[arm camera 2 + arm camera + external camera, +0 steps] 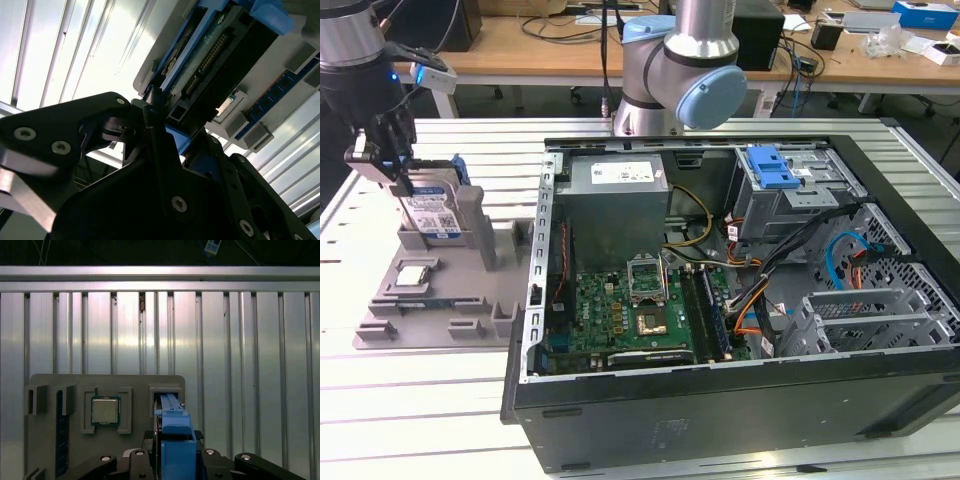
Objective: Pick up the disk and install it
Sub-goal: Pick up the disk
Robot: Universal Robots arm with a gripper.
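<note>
Two things worry me from this position. First, the hold sits near one upper corner of the disk (432,208) rather than its middle. I judge the drive could pivot in the grip, or bind against the walls of its slot in the grey fixture tray (440,300) if it comes out crooked. Second, the blue rail plastic looks smooth. A slipping hold could drop the drive back onto the tray, close to the CPU chip (105,410) lying in its own pocket just beside the slot. The open computer case (720,400) stands well apart, on the exterior view's right, with the drive cage (790,190) and its blue latch (775,167) inside. A tilted drive would line up badly with such a cage, and the cables (798,252) near it look ready to snag.

The gripper (398,178) hangs over the tray at the exterior view's left, pointing down. Its jaws stand narrow, closed onto the disk's edge as far as I can read it. In the first wrist view the blue rail runs straight between the two finger linkages. In the second wrist view a fingertip (152,117) lies against the rail at the drive's connector end. The disk stands upright on edge in its slot, label toward the exterior camera. I cannot tell whether its lower edge rests on the slot floor or hangs just clear.
</note>
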